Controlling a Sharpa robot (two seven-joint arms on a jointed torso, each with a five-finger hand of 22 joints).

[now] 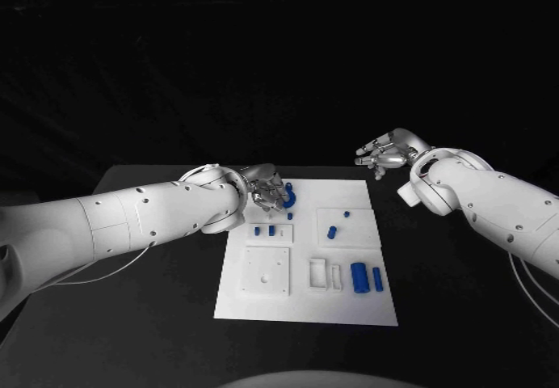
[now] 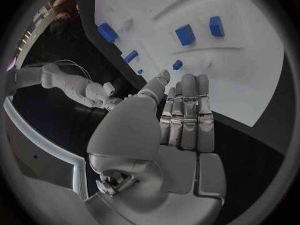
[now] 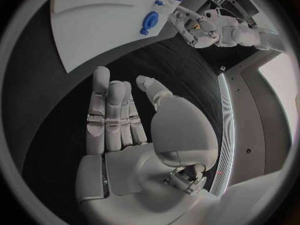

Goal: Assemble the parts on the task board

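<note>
The white task board (image 1: 305, 301) lies in the middle of the black table with several blue parts on it. A curved blue part (image 1: 290, 196) sits at the board's back left, also seen as a blue ring (image 3: 150, 21). My left hand (image 1: 266, 192) hovers just beside that part with its fingers (image 2: 187, 110) straight and together, holding nothing. Small blue parts (image 1: 271, 230) (image 1: 332, 233) lie mid-board, and two larger blue blocks (image 1: 360, 276) lie at the front right. My right hand (image 1: 388, 153) is raised beyond the board's back right corner, fingers (image 3: 112, 112) straight and together and empty.
Raised white fixtures stand on the board: a square plate (image 1: 266, 273) at the front left and a slotted block (image 1: 319, 273) beside it. Black table (image 1: 152, 323) surrounds the board on all sides. My left hand (image 3: 194, 25) appears across the board in the right wrist view.
</note>
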